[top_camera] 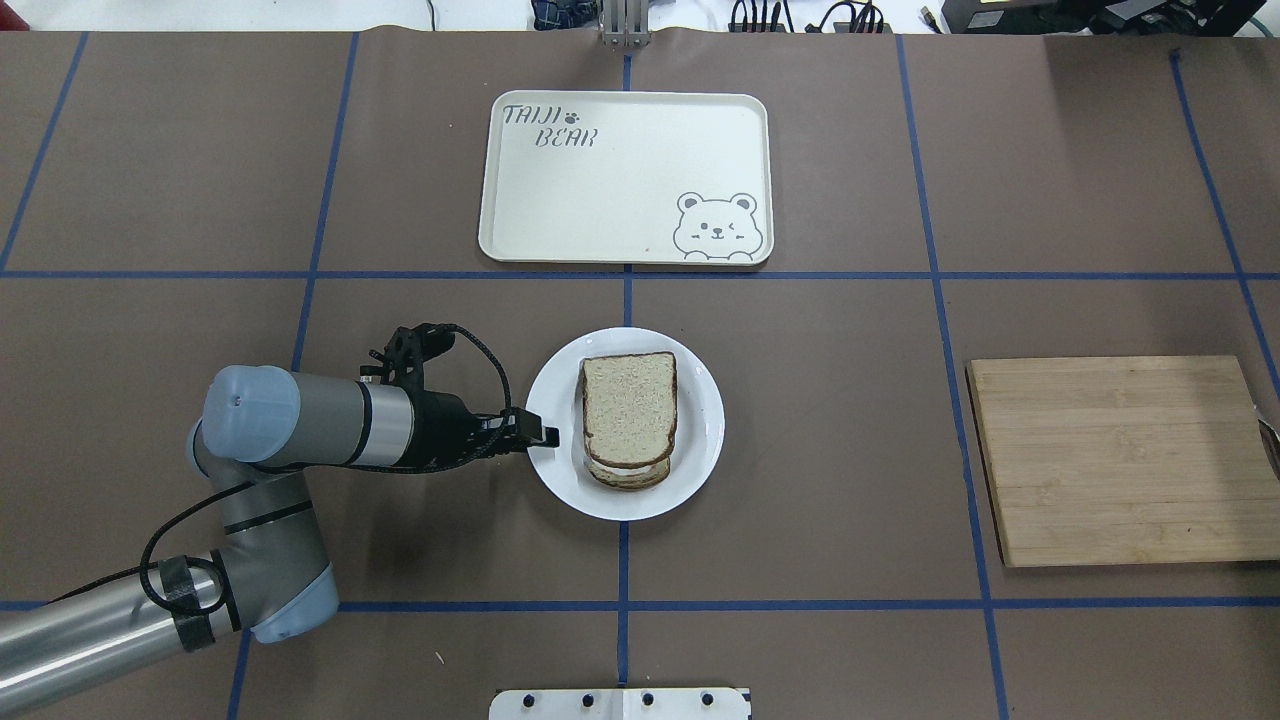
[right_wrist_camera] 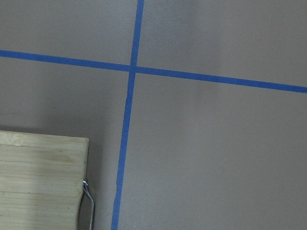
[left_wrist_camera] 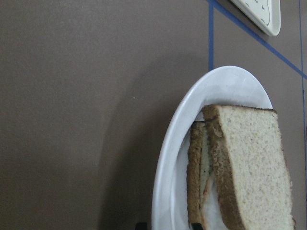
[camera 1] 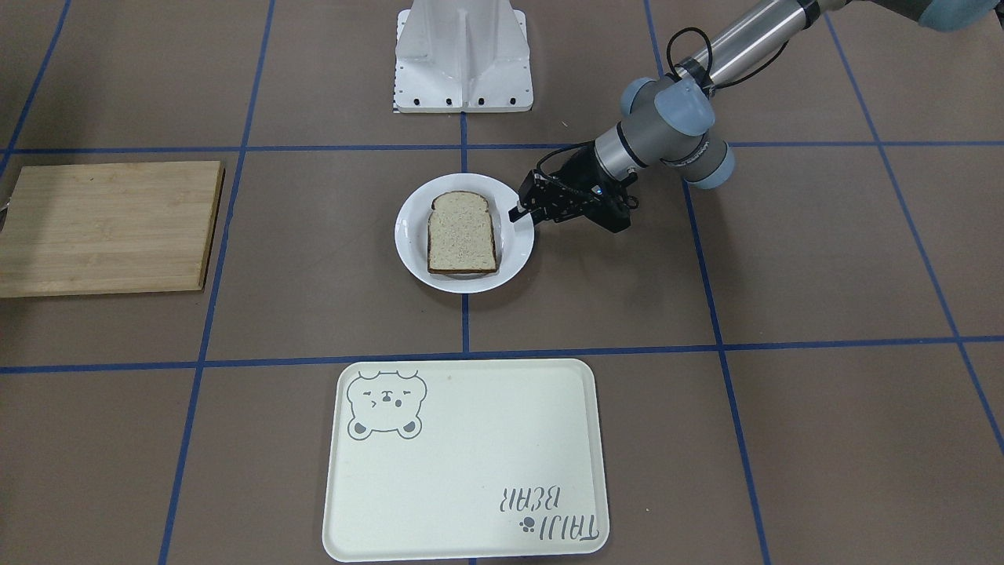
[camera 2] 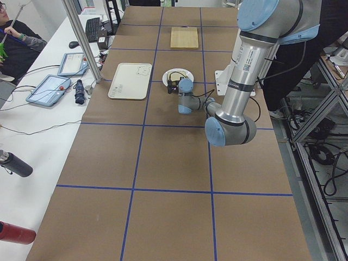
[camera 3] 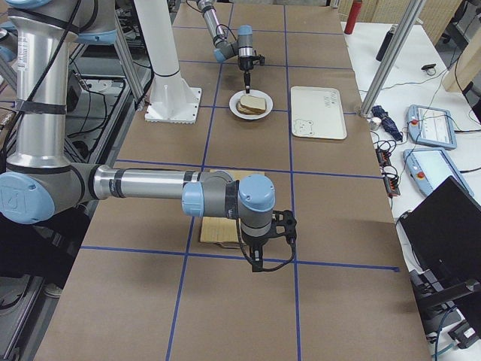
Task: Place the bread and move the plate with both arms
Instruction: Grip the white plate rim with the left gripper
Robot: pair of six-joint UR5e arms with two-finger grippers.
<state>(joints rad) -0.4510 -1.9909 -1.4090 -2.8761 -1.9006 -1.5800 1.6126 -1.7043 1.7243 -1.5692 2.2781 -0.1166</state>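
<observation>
The brown tabletop [top_camera: 820,420] is marked into large squares by blue tape lines [top_camera: 800,275]. A round white plate [top_camera: 705,420] sits near the middle, straddling one of the lines. On the operators' side lies a cream tray [top_camera: 600,190] with a bear drawing, well apart from the plate. A wooden board [top_camera: 1120,460] lies flat toward the robot's right. The white base [camera 1: 463,63] stands at the robot's edge.

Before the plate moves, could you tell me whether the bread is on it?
On it: the bread lies flat atop another slice, inside the plate rim.
</observation>
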